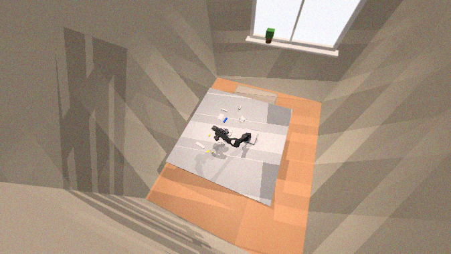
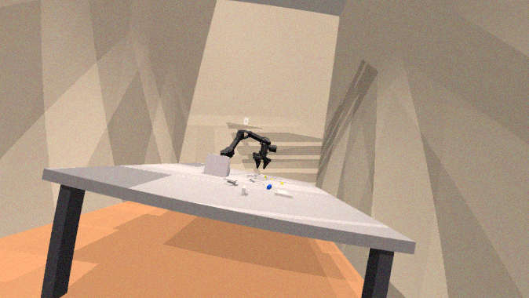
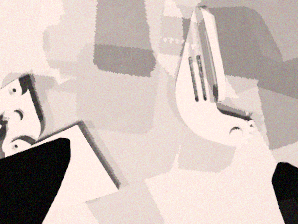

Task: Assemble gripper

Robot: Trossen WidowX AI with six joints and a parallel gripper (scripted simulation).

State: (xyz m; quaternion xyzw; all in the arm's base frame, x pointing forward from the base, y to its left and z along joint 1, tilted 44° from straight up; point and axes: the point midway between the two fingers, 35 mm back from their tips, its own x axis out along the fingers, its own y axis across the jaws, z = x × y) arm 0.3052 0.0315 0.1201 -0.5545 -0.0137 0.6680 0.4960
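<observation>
My gripper (image 2: 261,168) (image 3: 176,161) is open and empty, pointing down above the table. In the wrist view a white jaw-like part (image 3: 192,110) with a curved body, two dark slots and a small hole lies ahead of the fingers, between them and nearer the right one. At the left edge lies a white part (image 3: 32,115) with round holes and a dark notched edge; a plain white block (image 3: 80,165) lies against it, partly behind the left finger. I cannot tell surely which is base or housing plate. The pins and any gear mesh are not clear.
A blue piece (image 1: 225,119) (image 2: 269,187), a flat white plate (image 1: 221,116) (image 2: 283,193), a small white part (image 1: 242,119) (image 2: 231,182) and a white bar (image 1: 200,145) lie around the arm. Yellow bits (image 1: 207,151) (image 2: 282,183) lie on the table (image 1: 234,177) (image 2: 157,192).
</observation>
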